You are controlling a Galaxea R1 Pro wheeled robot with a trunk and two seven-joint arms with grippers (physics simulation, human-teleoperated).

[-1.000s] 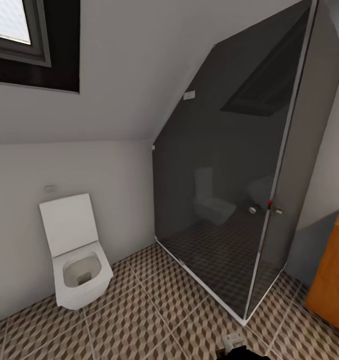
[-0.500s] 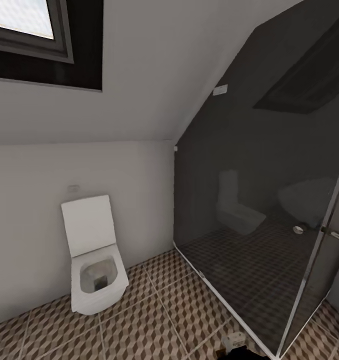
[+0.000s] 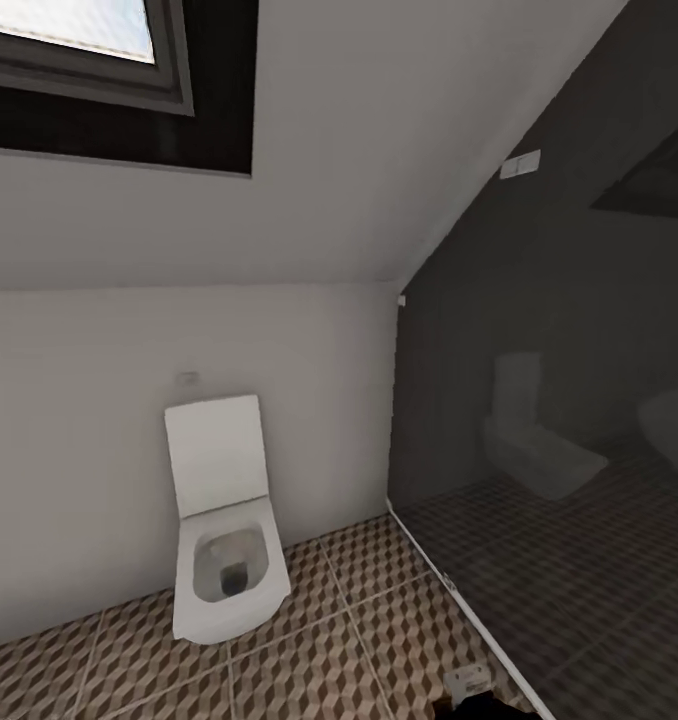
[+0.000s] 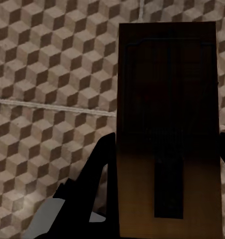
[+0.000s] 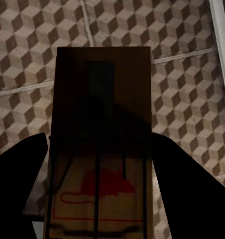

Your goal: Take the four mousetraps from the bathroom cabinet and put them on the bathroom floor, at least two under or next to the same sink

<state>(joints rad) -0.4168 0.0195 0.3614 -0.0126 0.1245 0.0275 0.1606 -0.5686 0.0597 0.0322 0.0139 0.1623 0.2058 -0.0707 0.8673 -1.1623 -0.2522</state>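
Observation:
In the left wrist view a brown wooden mousetrap (image 4: 167,99) with dark metal parts stands between the dark fingers of my left gripper (image 4: 167,149), which is shut on it. In the right wrist view my right gripper (image 5: 100,159) is shut on a second mousetrap (image 5: 102,94), which has a red mouse print. Both hang above the cube-patterned bathroom floor (image 3: 329,640). The cabinet and the sink are out of view.
A white wall-hung toilet (image 3: 224,540) with its lid up stands against the pale wall ahead. A dark glass shower enclosure (image 3: 559,450) takes up the right side, its white base rail running along the floor. A skylight window (image 3: 79,40) sits in the sloped ceiling.
The head camera has turned left: toilet and shower glass slid right in the picture, and the orange cabinet left the view at the right edge.

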